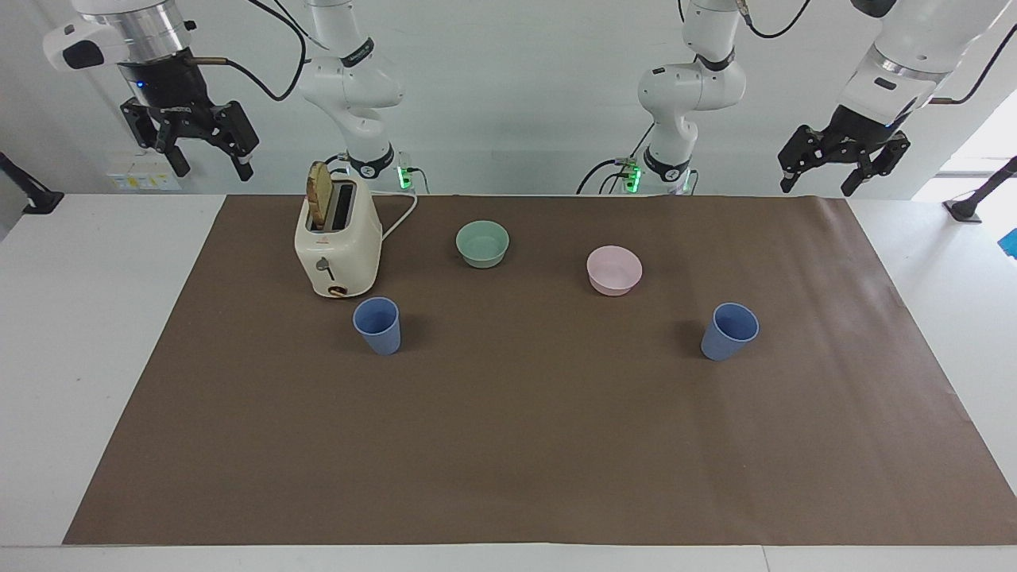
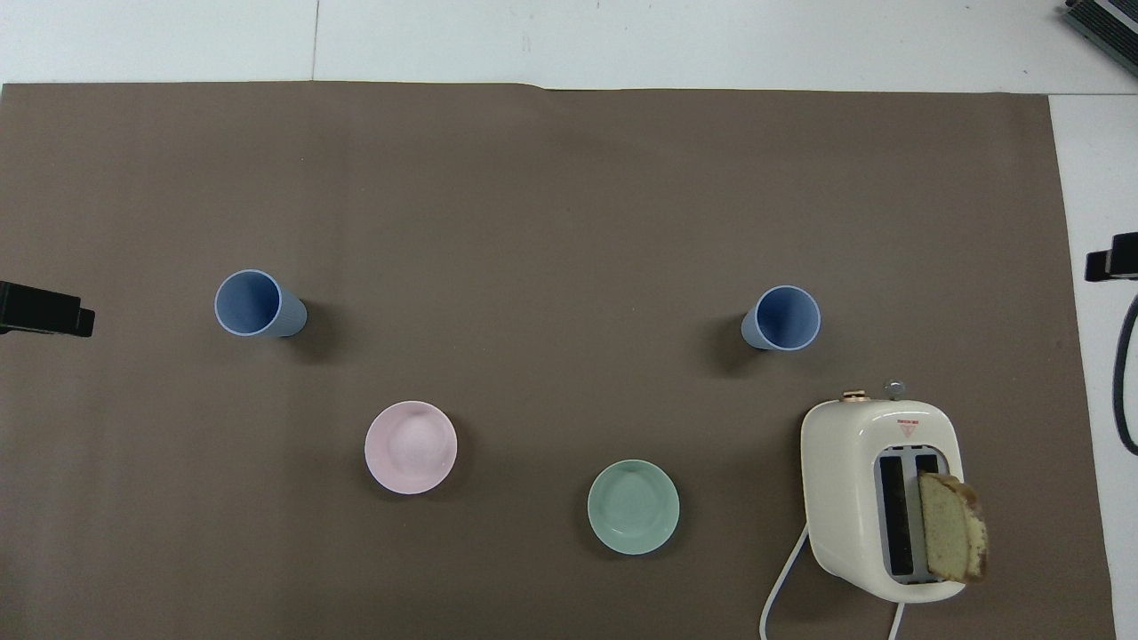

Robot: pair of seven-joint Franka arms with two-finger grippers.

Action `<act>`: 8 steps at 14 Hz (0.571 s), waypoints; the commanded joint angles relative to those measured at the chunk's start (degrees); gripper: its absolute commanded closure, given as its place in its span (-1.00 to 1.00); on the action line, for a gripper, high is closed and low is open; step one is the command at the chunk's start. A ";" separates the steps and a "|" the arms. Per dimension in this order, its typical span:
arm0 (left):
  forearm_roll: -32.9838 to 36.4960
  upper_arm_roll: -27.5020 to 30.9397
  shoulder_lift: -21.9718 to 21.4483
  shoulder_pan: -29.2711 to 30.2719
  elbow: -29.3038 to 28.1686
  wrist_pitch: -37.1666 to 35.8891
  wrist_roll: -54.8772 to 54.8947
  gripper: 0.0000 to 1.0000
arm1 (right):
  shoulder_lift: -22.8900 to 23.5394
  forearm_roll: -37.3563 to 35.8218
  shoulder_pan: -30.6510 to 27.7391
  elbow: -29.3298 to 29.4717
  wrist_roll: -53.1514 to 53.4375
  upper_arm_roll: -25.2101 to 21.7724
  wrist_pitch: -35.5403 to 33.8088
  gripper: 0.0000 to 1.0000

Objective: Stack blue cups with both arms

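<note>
Two blue cups stand upright and apart on the brown mat (image 1: pixel 508 445). One cup (image 1: pixel 377 324) is toward the right arm's end, just farther from the robots than the toaster; it also shows in the overhead view (image 2: pixel 782 317). The other cup (image 1: pixel 729 331) is toward the left arm's end and also shows in the overhead view (image 2: pixel 258 304). My right gripper (image 1: pixel 213 165) hangs open and empty, high over the table edge beside the toaster. My left gripper (image 1: pixel 818 184) hangs open and empty, high over the mat's corner at its own end. The left gripper shows at the edge of the overhead view.
A cream toaster (image 1: pixel 338 246) with a slice of bread in one slot stands near the right arm's base (image 2: pixel 880 498). A mint-green bowl (image 1: pixel 482 243) and a pink bowl (image 1: pixel 614 270) sit between the cups, nearer the robots. Black stands are at both table ends.
</note>
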 commanded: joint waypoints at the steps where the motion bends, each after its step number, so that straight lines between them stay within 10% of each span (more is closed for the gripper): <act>1: 0.45 0.10 -0.68 0.02 -0.36 -0.63 0.95 -1.00 | 0.15 -0.36 -0.16 0.89 0.73 0.32 -1.16 -1.00; 8: 0.45 0.10 -0.77 0.02 -0.80 -0.72 0.95 -1.00 | 0.15 -0.36 -0.16 0.89 0.73 0.32 -1.16 -1.00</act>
